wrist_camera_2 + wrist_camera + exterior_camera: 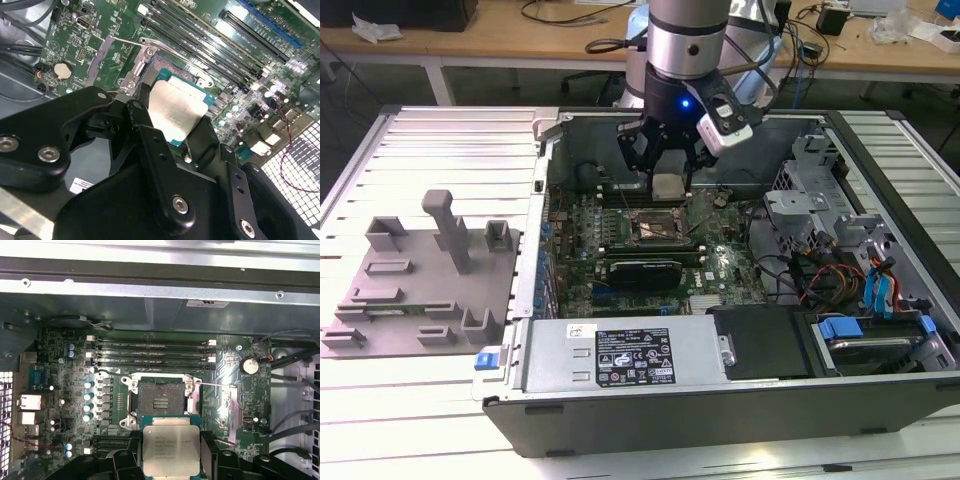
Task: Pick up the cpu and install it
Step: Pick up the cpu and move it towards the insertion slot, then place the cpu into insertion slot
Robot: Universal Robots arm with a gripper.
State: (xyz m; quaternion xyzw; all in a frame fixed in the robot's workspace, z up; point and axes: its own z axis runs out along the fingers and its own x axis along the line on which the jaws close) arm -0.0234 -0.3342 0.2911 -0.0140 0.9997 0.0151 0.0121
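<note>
Gripper point(666, 182): fingers clamped on the cpu point(171, 446), held above the open socket point(160, 401);
Risk: the chip looks offset from the socket; lowered misaligned, it could crush contacts

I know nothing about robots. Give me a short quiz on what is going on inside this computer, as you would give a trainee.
1. True or false: the cpu already sits in the socket.
2. What is the gripper holding? A: a memory stick. B: the cpu. C: nothing.
3. Fill the gap: the grey fixture plate lies outside the computer case, on the exterior view's ____.

Key: 1 false, the socket is open and bare, and the chip is held clear of it. 2 B. 3 left.
</note>
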